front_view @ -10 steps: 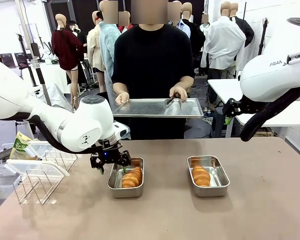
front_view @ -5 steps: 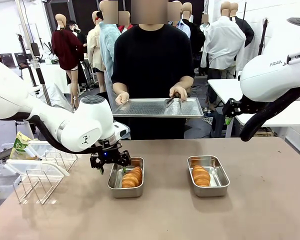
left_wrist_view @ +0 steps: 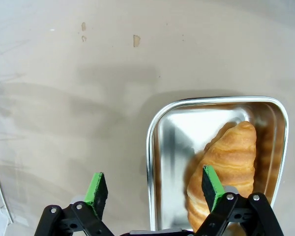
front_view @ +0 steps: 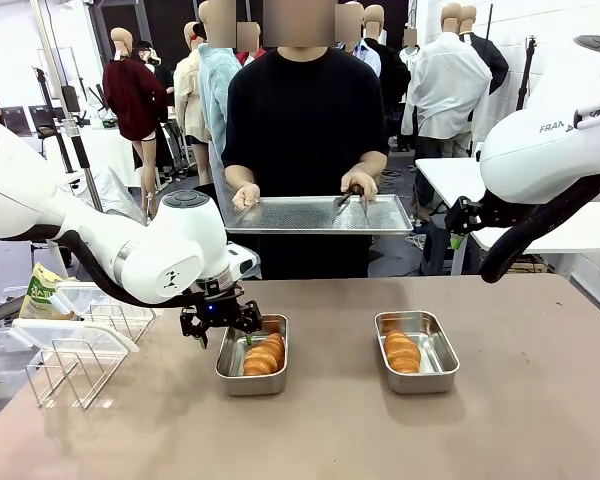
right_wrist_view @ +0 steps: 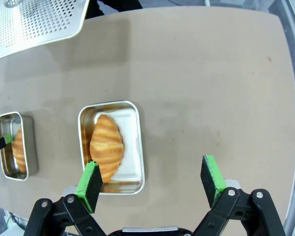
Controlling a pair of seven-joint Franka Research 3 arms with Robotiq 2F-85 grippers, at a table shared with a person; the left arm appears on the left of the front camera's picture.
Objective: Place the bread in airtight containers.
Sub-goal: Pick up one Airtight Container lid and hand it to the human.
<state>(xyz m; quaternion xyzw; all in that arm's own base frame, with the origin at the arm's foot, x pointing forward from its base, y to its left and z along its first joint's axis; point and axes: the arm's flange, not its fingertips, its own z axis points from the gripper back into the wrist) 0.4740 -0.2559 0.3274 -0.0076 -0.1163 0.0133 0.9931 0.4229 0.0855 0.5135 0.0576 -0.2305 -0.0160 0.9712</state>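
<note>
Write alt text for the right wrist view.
The open right end effector hangs over the table and a tin holding a roll. A second tin with a roll lies at left; a perforated tray shows top left.

tabletop: plain beige-brown, matte. 2 steel tins sit directly on it at mid-depth, well apart, both open-topped w/ long sides running near-to-far. left tin is just left of centre, right tin right of centre. wire rack stands at the left edge, near the left tin, not touching. few small flecks on the bare surface.
</note>
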